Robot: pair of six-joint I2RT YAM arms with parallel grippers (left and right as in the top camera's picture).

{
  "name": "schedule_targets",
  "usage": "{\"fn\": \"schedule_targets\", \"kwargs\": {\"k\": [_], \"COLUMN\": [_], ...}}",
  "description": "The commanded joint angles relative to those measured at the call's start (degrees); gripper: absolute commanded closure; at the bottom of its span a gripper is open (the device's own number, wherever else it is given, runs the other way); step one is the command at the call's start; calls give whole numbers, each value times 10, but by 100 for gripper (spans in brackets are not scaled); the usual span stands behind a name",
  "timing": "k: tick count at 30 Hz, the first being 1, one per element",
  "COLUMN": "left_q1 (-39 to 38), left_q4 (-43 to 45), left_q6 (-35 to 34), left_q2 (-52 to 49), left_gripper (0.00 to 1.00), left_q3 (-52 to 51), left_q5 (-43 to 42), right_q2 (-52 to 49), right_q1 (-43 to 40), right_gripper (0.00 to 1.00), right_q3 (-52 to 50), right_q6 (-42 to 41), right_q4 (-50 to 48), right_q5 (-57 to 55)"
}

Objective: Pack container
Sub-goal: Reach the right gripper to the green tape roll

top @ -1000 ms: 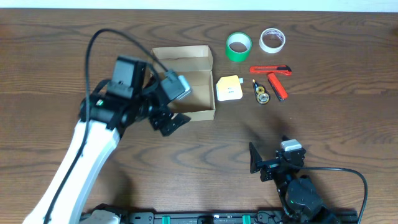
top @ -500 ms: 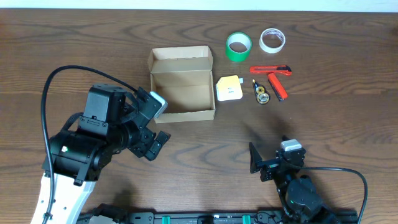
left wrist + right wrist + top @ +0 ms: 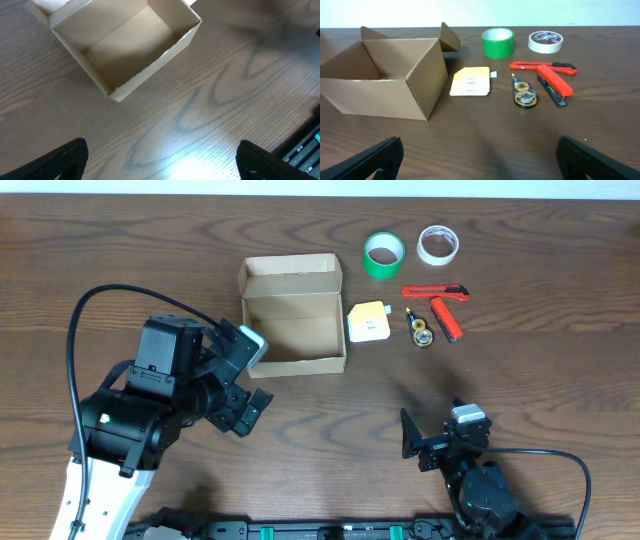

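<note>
The container, an open brown cardboard box (image 3: 292,330) with its flap lid folded back, stands at the table's centre-left, and its inside looks empty. It also shows in the left wrist view (image 3: 125,45) and the right wrist view (image 3: 380,75). My left gripper (image 3: 250,376) (image 3: 162,167) is open and empty, hovering over bare wood just in front of and left of the box. My right gripper (image 3: 438,435) (image 3: 480,162) is open and empty, low near the front edge, facing the box and items.
Right of the box lie a yellow note pad (image 3: 368,321), a green tape roll (image 3: 383,255), a white tape roll (image 3: 438,244), a red cutter (image 3: 435,292), a second red tool (image 3: 446,318) and a small tape dispenser (image 3: 420,328).
My left arm pulled back from over the box toward the front left between one second and half a second ago, then stayed still. The right arm has not moved.
</note>
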State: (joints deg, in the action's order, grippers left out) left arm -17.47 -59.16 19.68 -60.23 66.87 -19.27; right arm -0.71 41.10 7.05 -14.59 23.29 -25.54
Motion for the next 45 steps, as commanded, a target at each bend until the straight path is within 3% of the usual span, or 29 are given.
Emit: {"fn": "schedule_targets", "kwargs": {"k": [1,7,17,22,29,33,39,45], "left_q1": [-1,-1,-1,-1,-1,-1,-1,-1], "left_q4": [-2,-2,-2,-2,-2,-2,-2,-2], "left_q6": [-2,-2,-2,-2,-2,-2,-2,-2], "left_q2": [-1,-1,-1,-1,-1,-1,-1,-1], "left_gripper": [5,5,5,5,5,5,5,5], "left_q3": [9,9,9,9,9,9,9,9], "left_q5": [4,4,4,4,4,4,4,4], "right_q2": [3,3,-32,-161,-408,-513,-613,-782], "right_q1": [5,5,-16,-68,-176,-212,-215,-240], "right_gripper": [1,1,1,1,0,1,1,1], "right_q3": [-2,-2,10,91,254,344,393,536], "right_q6": [-3,-79,-76,-23,78,82,134,152], "right_q4": [-1,2,-24,-23,-23,-30,-105,-54], "right_q5": [2,148,178,203,328,395,377,376]}}
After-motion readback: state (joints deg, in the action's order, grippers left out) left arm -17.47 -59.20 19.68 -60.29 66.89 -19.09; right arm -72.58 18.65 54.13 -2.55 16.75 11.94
